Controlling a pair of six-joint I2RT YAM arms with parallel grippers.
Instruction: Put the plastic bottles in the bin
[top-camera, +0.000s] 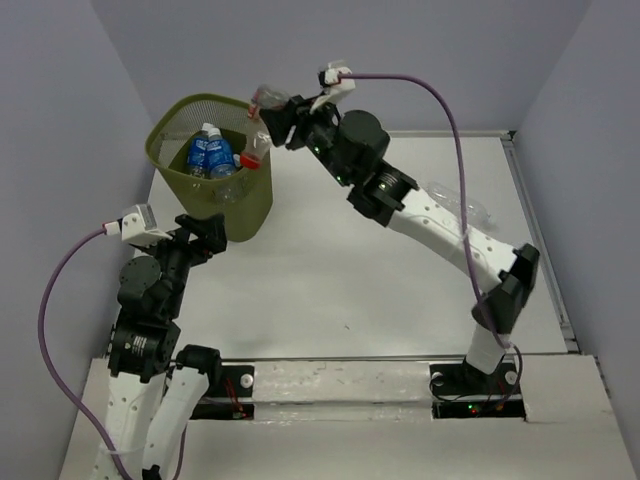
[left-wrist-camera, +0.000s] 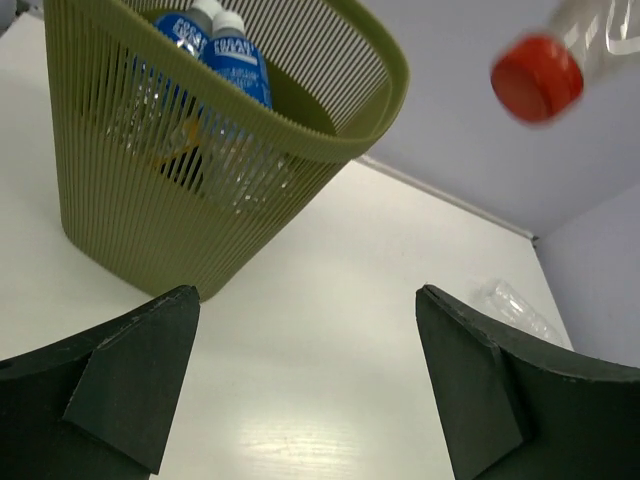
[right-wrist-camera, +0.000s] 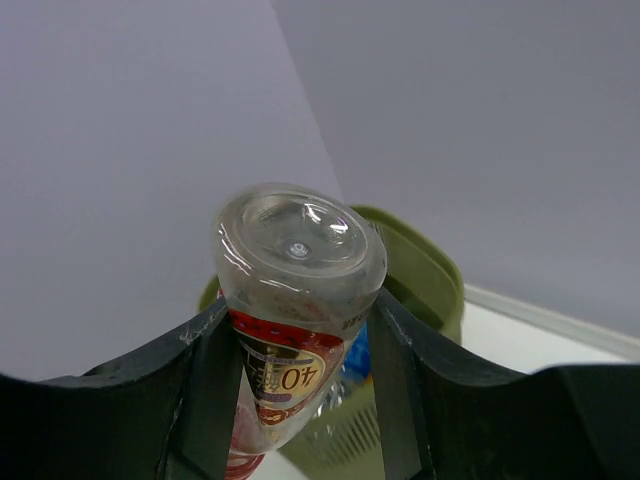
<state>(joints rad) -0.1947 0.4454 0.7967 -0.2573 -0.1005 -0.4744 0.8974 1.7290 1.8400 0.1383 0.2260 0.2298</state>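
Observation:
The olive-green mesh bin (top-camera: 247, 205) stands at the back left with two blue-labelled plastic bottles (top-camera: 210, 155) upright inside. My right gripper (top-camera: 277, 118) is shut on a clear bottle with a red label (top-camera: 256, 140), held cap down over the bin's right rim. In the right wrist view its base (right-wrist-camera: 300, 235) faces the camera between my fingers (right-wrist-camera: 200, 375), the bin rim (right-wrist-camera: 425, 275) behind it. My left gripper (top-camera: 207, 235) hangs open and empty just in front of the bin (left-wrist-camera: 130, 200); the red cap (left-wrist-camera: 537, 78) shows high in its view.
A crushed clear bottle (top-camera: 465, 205) lies on the white table at the right, behind my right forearm, and shows as a clear bottle (left-wrist-camera: 515, 310) in the left wrist view. Grey walls close in the table on the left, back and right.

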